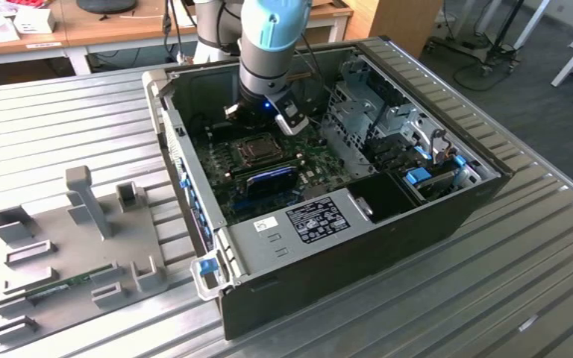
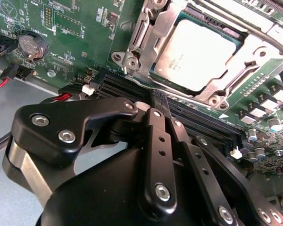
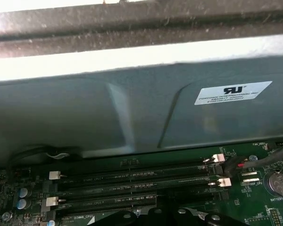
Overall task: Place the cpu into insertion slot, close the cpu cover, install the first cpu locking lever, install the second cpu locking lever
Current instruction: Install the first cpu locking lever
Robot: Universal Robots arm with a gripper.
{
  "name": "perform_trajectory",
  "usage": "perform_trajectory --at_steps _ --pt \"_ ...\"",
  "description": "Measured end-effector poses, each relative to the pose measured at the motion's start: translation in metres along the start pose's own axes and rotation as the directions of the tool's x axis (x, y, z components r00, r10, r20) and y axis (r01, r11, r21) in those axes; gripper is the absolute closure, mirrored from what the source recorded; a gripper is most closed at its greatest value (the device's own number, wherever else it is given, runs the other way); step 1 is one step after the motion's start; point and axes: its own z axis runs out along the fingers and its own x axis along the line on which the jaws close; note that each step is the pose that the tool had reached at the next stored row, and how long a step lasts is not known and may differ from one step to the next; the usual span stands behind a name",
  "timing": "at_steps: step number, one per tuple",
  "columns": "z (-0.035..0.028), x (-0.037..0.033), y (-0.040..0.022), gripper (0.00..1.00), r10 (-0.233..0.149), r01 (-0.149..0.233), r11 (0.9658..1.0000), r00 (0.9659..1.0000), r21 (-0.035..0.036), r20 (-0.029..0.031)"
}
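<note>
Grey-topped, the one small square cpu [image 2: 198, 54] sits in the square, silver-rimmed insertion slot [image 2: 124, 60] of the green motherboard [image 2: 75, 23]. The one thin silvery cpu cover [image 2: 148, 33] lies flat around it. One black gripper [image 2: 156, 101] hovers just beside the socket over the long dark memory slots [image 3: 132, 186], fingers drawn together, gripping nothing. One round coin cell [image 2: 33, 45] sits nearby.

white sticker [image 3: 232, 92] on case wall [image 3: 85, 117] | black label [image 1: 316, 218] on metal plate [image 1: 259, 240] | print illegible
</note>
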Motion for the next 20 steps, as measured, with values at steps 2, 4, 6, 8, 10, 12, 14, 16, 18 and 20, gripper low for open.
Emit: perform_trajectory --at_steps 2,4,6,8,10,12,14,16,18,20 --pt "0.0008 0.0 -0.0002 0.9 0.0 0.0 1.0 1.0 -0.0002 0.0001" --pt "0.0016 0.0001 -0.0006 0.9 0.0 0.0 1.0 1.0 -0.0002 0.0" --pt "0.0022 0.0001 -0.0008 0.9 0.0 0.0 1.0 1.0 -0.0001 0.0" --pt "0.0025 0.0001 -0.0009 0.9 0.0 0.0 1.0 1.0 -0.0001 0.0" --pt "0.0026 0.0001 -0.0009 0.9 0.0 0.0 1.0 1.0 -0.0001 0.0001" --pt "0.0026 0.0001 -0.001 0.9 0.0 0.0 1.0 1.0 -0.0001 0.0" --pt "0.0027 0.0001 -0.001 0.9 0.0 0.0 1.0 1.0 -0.0001 0.0" --pt "0.0027 0.0001 -0.001 0.9 0.0 0.0 1.0 1.0 -0.0002 0.0001" --pt "0.0028 0.0002 -0.001 0.9 0.0 0.0 1.0 1.0 -0.0001 0.0" --pt "0.0031 0.0002 -0.0012 0.9 0.0 0.0 1.0 1.0 -0.0001 0.0"
